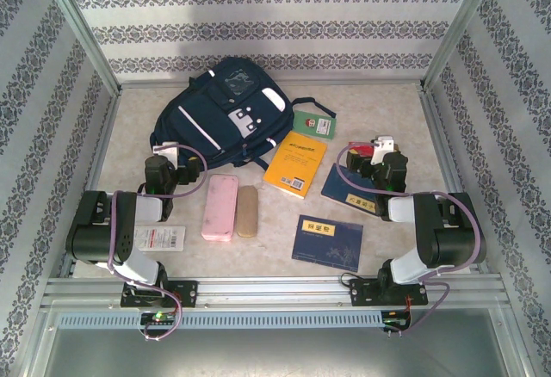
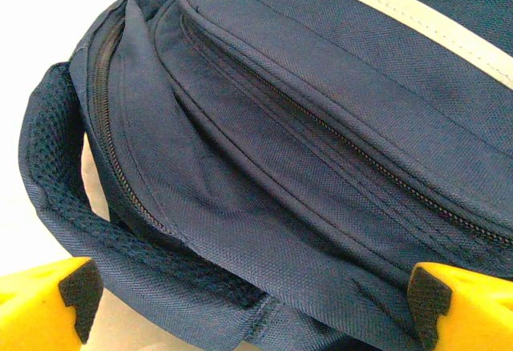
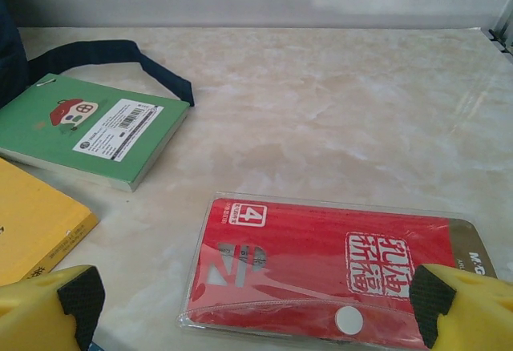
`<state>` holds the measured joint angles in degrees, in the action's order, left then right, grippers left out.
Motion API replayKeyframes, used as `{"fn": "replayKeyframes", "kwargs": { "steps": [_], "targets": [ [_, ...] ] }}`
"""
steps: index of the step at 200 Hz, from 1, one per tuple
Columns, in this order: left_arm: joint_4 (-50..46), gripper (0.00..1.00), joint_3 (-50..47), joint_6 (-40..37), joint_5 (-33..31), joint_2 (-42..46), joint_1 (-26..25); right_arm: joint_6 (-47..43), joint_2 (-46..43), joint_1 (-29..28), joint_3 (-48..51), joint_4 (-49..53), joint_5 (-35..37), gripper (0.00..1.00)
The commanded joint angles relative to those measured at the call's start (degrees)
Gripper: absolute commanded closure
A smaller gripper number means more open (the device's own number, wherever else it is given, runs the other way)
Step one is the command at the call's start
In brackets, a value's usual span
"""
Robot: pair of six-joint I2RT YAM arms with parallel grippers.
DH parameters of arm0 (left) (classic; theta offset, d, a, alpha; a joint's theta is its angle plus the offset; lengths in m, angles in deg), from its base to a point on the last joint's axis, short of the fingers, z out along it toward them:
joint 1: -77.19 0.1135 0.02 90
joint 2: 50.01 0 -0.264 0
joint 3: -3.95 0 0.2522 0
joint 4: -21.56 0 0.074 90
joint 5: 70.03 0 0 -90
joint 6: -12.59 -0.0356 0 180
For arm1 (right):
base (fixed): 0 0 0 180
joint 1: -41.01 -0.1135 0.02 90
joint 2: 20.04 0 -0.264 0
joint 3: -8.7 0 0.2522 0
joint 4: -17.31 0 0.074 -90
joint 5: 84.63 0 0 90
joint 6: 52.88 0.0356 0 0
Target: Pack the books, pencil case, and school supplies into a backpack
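Yellow-tipped, spread wide and empty, the left gripper [image 2: 252, 307] sits just beside the backpack [image 2: 321, 127], whose zip [image 2: 120, 167] looks closed; the right gripper [image 3: 252, 303], equally wide and empty, hangs over the red packet [image 3: 321, 263]. With 4 books [image 1: 295, 163] loose on the table [image 3: 361, 110], a finger may snag the strap [image 2: 56, 207] rather than the zip.

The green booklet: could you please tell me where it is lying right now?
In the top external view, the green booklet lies right of centre on the table, beside the backpack's right edge and just behind the orange-yellow paperback.
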<state>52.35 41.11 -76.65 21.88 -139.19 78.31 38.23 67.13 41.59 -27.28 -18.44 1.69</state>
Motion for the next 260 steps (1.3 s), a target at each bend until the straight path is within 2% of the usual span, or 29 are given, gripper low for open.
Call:
{"fn": "replayKeyframes", "kwargs": {
  "steps": [1,10,21,33,53,63,74,89,105,114,129,138,144,157,174,192,207,216,227,242,260],
  "targets": [
    [-2.06,0.01,1.81,-0.14,-0.52,2.79,-0.51,1.24,-0.94,0.82,0.05,-1.77,-0.69,0.02],
    [-6.98,0.01,3.06,0.20,-1.66,6.25,-0.57,1.94,-3.19,0.91,-0.32,-0.61,-0.53,0.02],
    [-12.88,0.00,4.83,0.62,-3.27,10.98,-0.64,0.18,-10.36,0.20,-3.34,11.51,-1.90,0.02],
    [-16.61,0.01,6.08,0.64,-4.62,17.08,-1.19,-0.76,-17.57,-2.81,-7.00,23.01,1.54,0.02],
    [-25.86,0.00,9.50,-1.75,-1.02,28.11,-3.98,-0.34,-28.07,-10.13,-8.17,27.54,5.80,0.02],
    [-31.15,0.00,11.62,-0.67,-3.13,32.96,-7.11,0.71,-32.90,-14.45,-8.92,29.71,6.68,0.02],
    [-38.34,0.00,14.90,5.14,-5.43,37.97,-11.05,-0.32,-37.49,-19.84,-11.15,35.05,6.78,0.02],
    [-54.09,0.00,22.77,9.84,-10.53,42.07,-18.12,-3.76,-42.03,-27.58,-16.02,44.43,7.97,0.02],
    [-68.50,0.00,31.78,9.71,-19.35,43.21,-28.52,-3.34,-44.72,-33.98,-22.34,52.93,15.31,0.02],
    [-76.51,0.01,36.47,12.57,-21.50,42.93,-31.35,1.27,-44.94,-36.66,-26.57,58.16,21.17,0.02],
    [-88.17,0.01,42.23,17.17,-21.05,42.02,-31.31,8.90,-43.67,-37.68,-34.67,71.52,23.35,0.02],
    [-90.81,0.01,43.87,17.01,-20.75,41.93,-31.29,18.89,-43.33,-37.36,-38.91,81.88,23.66,0.02],
    [-91.39,0.01,44.13,18.73,-20.76,42.33,-31.28,20.56,-43.66,-36.78,-40.31,85.02,21.00,0.02],
    [-91.52,0.01,43.87,22.00,-19.66,43.66,-31.29,22.56,-45.68,-34.60,-37.83,82.92,13.36,0.02],
    [-92.07,0.01,44.92,20.57,-14.80,43.04,-31.29,30.11,-48.18,-30.05,-33.59,79.51,4.41,0.02],
    [-98.63,0.01,50.07,20.11,-15.75,35.67,-31.23,31.35,-42.11,-26.11,-37.66,86.20,-4.08,0.02],
    [-100.81,0.01,52.44,19.60,-14.80,29.09,-30.57,29.97,-33.74,-26.04,-43.17,95.45,-2.45,0.02],
    [-99.71,0.01,52.37,19.77,-12.17,26.71,-29.52,29.48,-30.22,-26.96,-44.39,97.21,-0.08,0.02],
    [-97.85,0.01,51.76,19.35,-8.12,24.30,-27.38,31.22,-27.67,-28.57,-43.90,96.50,3.07,0.02],
    [-96.40,0.01,51.68,20.41,-2.87,20.95,-22.47,29.73,-26.36,-29.66,-42.69,93.34,-0.15,0.02],
    [-93.86,0.01,51.07,23.22,5.24,17.14,-16.83,27.98,-25.83,-30.31,-39.64,88.31,-0.72,0.04]
  ]
}}
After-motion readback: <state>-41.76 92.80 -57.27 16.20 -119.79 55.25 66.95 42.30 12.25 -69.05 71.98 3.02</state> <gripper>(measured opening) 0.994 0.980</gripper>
